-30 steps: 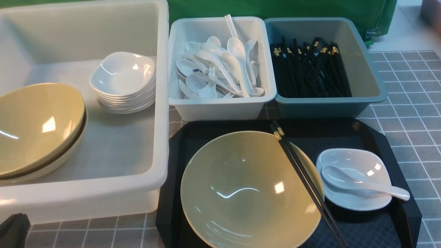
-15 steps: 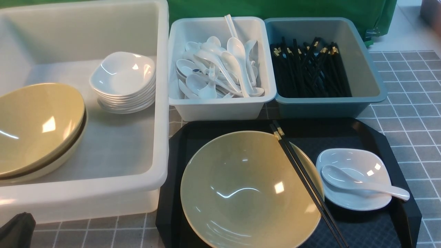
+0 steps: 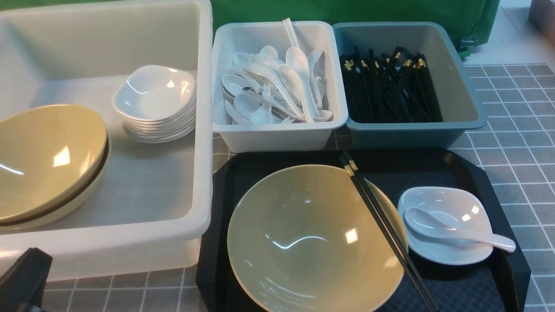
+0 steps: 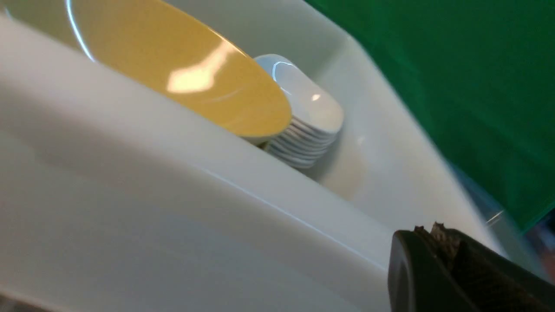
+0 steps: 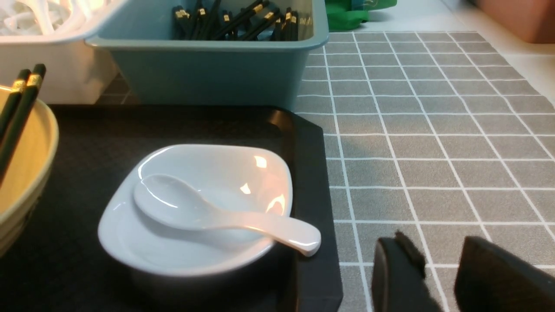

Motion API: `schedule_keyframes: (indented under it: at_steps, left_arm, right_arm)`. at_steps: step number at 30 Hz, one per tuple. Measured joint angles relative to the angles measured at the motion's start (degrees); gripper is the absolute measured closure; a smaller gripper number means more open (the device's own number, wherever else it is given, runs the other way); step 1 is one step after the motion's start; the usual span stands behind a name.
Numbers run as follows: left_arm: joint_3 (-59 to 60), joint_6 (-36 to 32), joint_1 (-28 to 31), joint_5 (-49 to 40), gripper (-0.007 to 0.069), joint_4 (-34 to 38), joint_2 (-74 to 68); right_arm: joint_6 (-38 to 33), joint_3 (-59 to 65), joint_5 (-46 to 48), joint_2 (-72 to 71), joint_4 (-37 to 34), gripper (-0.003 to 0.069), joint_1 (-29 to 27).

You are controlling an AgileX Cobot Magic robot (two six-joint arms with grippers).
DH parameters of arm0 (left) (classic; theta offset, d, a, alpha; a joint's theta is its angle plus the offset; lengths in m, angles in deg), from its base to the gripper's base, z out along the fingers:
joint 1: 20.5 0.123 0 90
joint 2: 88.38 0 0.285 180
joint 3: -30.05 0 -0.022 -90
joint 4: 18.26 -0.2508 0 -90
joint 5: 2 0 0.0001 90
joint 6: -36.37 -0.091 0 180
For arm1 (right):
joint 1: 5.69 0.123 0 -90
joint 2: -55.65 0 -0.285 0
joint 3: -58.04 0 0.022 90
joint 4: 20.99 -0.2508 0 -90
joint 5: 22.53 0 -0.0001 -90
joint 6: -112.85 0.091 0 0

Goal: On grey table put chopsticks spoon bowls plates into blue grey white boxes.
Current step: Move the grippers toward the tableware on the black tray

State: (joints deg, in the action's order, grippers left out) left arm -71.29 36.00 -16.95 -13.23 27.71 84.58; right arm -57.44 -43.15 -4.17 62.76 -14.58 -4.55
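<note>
Grey gridded table (image 3: 511,130) with thin white lines carries everything. Nearest thing first: the left claw (image 3: 24,277) pokes up in the bottom-left corner of the front view, noticeably higher into the shot than a second ago, while nothing else has budged. On its own wrist cam the left claw (image 4: 433,229) has its fingers pressed together on nothing, right by the outside of the big translucent white tub (image 3: 130,242). The right claw (image 5: 435,242) only shows on its wrist cam: fingers partly spread, empty, over bare table just beside the black octagonal tray (image 3: 433,169).

On that tray, the wide olive-tan bowl (image 3: 303,242) fills the left part. The pair of black chopsticks (image 3: 381,225) lies across its right rim, gold-banded ends pointing away. Just right of it sits the small white rounded-square dish (image 3: 455,203), with the glossy white soup spoon (image 3: 455,232) lying in it, handle sticking out over the right edge.

Further back, the big tub holds tilted stacked tan bowls (image 3: 43,160) and a stack of white dishes (image 3: 154,99). Behind the tray, the small white tub (image 3: 277,136) full of spoons (image 3: 277,82) and the blue-grey tub (image 3: 412,134) full of black sticks (image 3: 390,91) stand side by side. Green cloth (image 3: 347,13) hangs at the very back.
</note>
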Motion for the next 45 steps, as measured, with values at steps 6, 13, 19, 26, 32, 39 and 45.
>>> schedule_keyframes:
  at_steps: [6,13,19,26,32,39,45]
  left_arm:
    - [0.0,3.5,0.0,1.2,0.0636,19.2,0.0]
    - [0.0,3.9,0.0,2.0,0.0636,24.8,0.0]
    - [-0.6,2.0,0.0,-0.2,0.0636,27.9,0.0]
    - [-19.3,-16.1,0.0,-9.7,0.0636,15.6,-3.5]
    - [-38.8,-16.0,0.0,-28.9,0.0636,-6.9,-22.4]
    - [-55.1,-15.5,-1.3,-49.1,0.0636,-25.1,-38.7]
    - [-61.9,-15.7,-16.0,-56.3,0.0636,-37.8,-50.5]
  right_arm:
    - [22.7,0.0,-0.4,0.0,-12.3,0.0421,0.0]
    - [39.3,0.0,-0.5,0.0,-17.3,0.0421,0.0]
    - [35.1,0.0,-2.6,0.0,-17.7,0.0421,0.1]
    - [14.2,-12.9,4.1,3.1,-18.2,0.0466,4.3]
    - [-7.3,-35.6,20.5,24.4,-17.1,0.0618,8.1]
    - [-24.5,-56.2,47.9,48.1,-16.7,0.0626,8.8]
    - [-26.3,-63.0,52.4,60.1,-16.3,0.0625,17.7]
